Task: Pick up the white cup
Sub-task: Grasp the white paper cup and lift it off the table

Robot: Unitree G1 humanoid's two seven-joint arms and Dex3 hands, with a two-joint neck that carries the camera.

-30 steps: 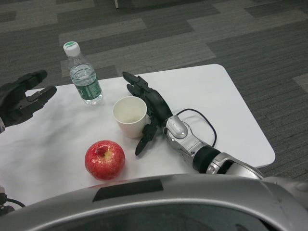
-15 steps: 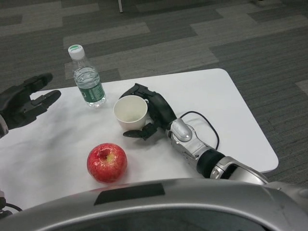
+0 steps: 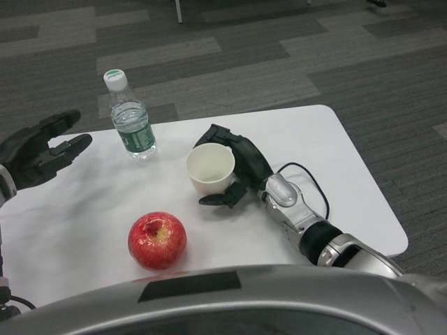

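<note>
The white cup [image 3: 209, 169] stands upright near the middle of the white table [image 3: 349, 174], its mouth open to the camera. My right hand [image 3: 237, 167] wraps around the cup's right side, fingers curled behind it and the thumb under its front. Whether the cup's base still touches the table I cannot tell. At the left edge of the picture my left hand [image 3: 35, 153] hovers over the table with its fingers spread and nothing in it.
A clear water bottle [image 3: 131, 120] with a white cap and green label stands at the table's back left. A red apple [image 3: 157, 241] lies near the front. A black cable [image 3: 307, 185] loops beside my right forearm. Grey carpet lies beyond the table.
My right hand's fingers closed around the cup, and cup and hand have shifted to the right, away from the bottle and apple. The view has tilted slightly. My left hand has stayed put.
</note>
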